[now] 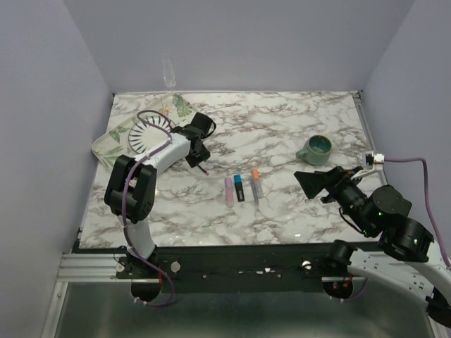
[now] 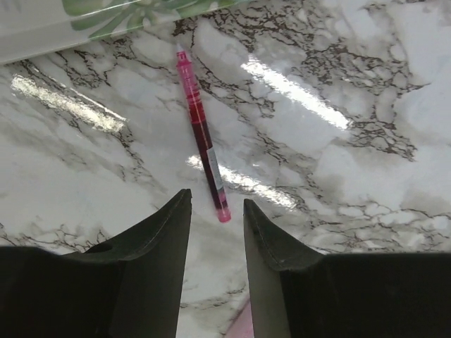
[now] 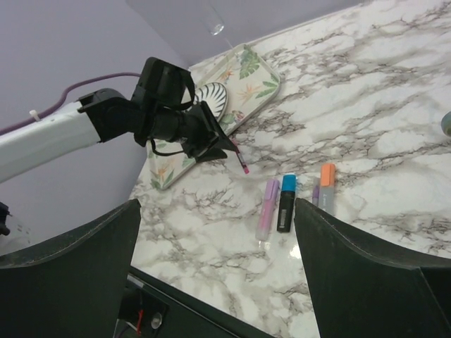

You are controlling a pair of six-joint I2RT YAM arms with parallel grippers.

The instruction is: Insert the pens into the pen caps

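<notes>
Hovers with left gripper [image 2: 217, 208] jaws apart, clamping nothing, just behind thin red pen [image 2: 203, 141] lying lengthwise ahead on marble table [image 2: 352, 176] beside tray [image 2: 42, 32]; nearer than wide-open right gripper [image 3: 217, 205].

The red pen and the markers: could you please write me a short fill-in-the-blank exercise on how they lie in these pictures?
1. The pen lying on the table before the left gripper is ___.
2. Of the three markers lying side by side, the middle marker has a ___ end.
3. The mug stands closest to the right gripper, whose jaws are ___.

Missing words: red; blue; open.
</notes>
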